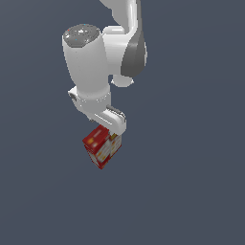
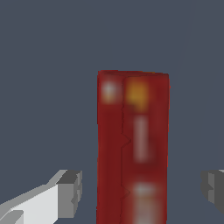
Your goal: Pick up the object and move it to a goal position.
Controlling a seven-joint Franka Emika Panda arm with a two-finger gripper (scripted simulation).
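Wrist view shows the red box [image 2: 132, 148] between the spread jaws, untouched by either finger [image 2: 70, 192].

The exterior view looks steeply down from above onto the arm [image 1: 95, 67]. The wrist view sits close, facing the box [image 2: 132, 148]. Both views share the box.

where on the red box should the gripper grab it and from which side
Grip the red box across its narrow width, one finger on each long side face, coming straight down from above. In the wrist view the gripper is open and already straddles the box, gaps showing on both sides, so that width fits. The long flat faces give parallel surfaces; closing near mid-length should limit tilting.
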